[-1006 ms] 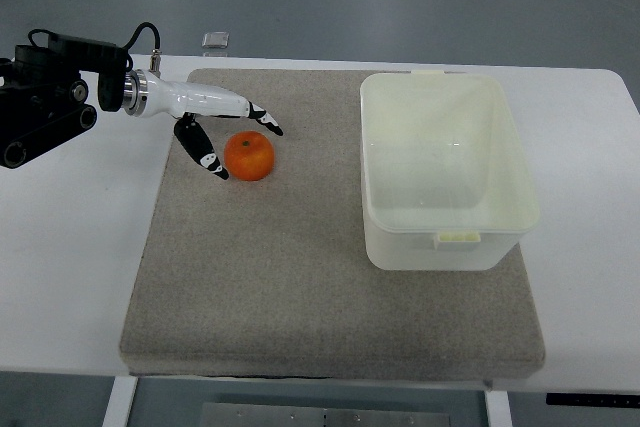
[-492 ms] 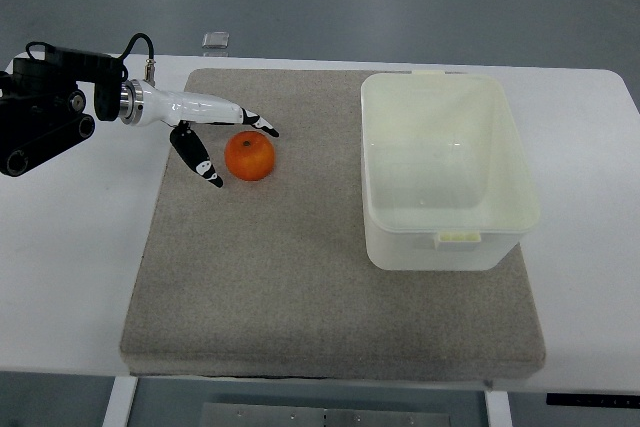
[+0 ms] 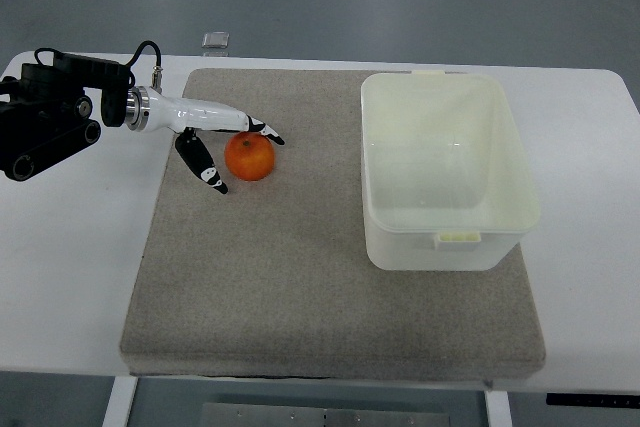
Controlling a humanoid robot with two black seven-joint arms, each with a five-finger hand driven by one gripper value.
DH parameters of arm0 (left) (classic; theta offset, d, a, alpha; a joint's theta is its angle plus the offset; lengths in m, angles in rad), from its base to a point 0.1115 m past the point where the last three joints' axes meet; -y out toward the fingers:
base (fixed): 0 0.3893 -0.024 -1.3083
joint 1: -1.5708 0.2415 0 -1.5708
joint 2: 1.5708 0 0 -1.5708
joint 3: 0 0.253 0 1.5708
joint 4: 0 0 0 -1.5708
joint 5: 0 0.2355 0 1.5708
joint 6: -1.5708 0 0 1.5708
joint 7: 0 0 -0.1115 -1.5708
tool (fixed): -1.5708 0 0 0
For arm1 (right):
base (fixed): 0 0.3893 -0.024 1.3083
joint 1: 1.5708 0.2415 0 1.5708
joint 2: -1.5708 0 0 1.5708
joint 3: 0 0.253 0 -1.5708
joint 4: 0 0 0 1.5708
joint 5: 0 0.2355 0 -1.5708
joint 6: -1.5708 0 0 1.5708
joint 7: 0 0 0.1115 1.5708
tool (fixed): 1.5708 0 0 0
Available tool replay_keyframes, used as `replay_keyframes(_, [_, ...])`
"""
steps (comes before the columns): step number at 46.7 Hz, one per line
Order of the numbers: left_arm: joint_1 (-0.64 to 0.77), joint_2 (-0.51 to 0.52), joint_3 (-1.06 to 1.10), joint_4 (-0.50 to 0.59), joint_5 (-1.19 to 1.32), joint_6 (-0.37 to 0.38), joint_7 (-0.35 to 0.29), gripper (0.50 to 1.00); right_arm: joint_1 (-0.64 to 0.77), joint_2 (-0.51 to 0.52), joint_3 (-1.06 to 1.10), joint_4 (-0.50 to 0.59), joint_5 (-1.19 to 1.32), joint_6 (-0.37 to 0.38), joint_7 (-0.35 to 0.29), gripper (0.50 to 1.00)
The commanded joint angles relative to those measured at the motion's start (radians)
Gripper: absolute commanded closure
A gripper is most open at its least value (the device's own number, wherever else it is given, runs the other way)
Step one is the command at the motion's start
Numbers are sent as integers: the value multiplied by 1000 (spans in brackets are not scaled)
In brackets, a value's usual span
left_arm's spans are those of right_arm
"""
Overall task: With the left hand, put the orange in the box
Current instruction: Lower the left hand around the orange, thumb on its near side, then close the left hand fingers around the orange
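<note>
The left hand (image 3: 222,143) is held with fingers spread, nothing gripped. The orange (image 3: 249,157) is seen between its fingertips, on the mat (image 3: 300,277); the box (image 3: 446,172) is well apart.

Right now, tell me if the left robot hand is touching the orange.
Cannot tell. In the top view the left robot hand brackets the orange with spread fingers, but neither contact nor a gap shows plainly.

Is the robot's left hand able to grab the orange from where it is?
Probably yes. The left hand is right beside the orange, fingers spread on either side of it, and nothing on the grey mat blocks the way.
</note>
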Motion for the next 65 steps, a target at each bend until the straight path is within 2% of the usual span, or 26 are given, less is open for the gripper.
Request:
replay_keyframes(1, [-1,0,0,0,3,0,-1,531,0,0,0,0,0,0,0,574])
replay_keyframes(12, [-1,3,1,1,11,0,-7,546,0,0,0,0,0,0,0,574])
replay_keyframes(15, [-1,1,1,1,22,0,-7,561,0,0,0,0,0,0,0,574])
replay_keyframes(18, [-1,1,1,1,32,0,-7,600,0,0,0,0,0,0,0,574])
replay_keyframes(22, [-1,1,1,1,34,0,-7,611,0,0,0,0,-1,0,0,574])
replay_keyframes(28, [-1,0,1,1,43,0,-7,673,0,0,0,0,0,0,0,574])
replay_keyframes(35, [1,-6,1,3,46,0,-7,701,0,0,0,0,0,0,0,574])
replay_keyframes(38, [1,-6,1,3,46,-2,-7,741,0,0,0,0,-1,0,0,574])
replay_keyframes(40, [1,-6,3,3,48,-2,-7,814,0,0,0,0,0,0,0,574])
replay_keyframes(43, [-1,-8,7,3,48,-3,-5,885,0,0,0,0,0,0,0,574])
replay_keyframes(45, [-2,-9,10,6,48,-3,-5,979,0,0,0,0,-1,0,0,574])
replay_keyframes(46, [-4,-9,10,8,48,-3,-5,1000,0,0,0,0,0,0,0,574])
replay_keyframes(65, [-51,-12,-4,64,28,-6,-2,1000,0,0,0,0,-1,0,0,574])
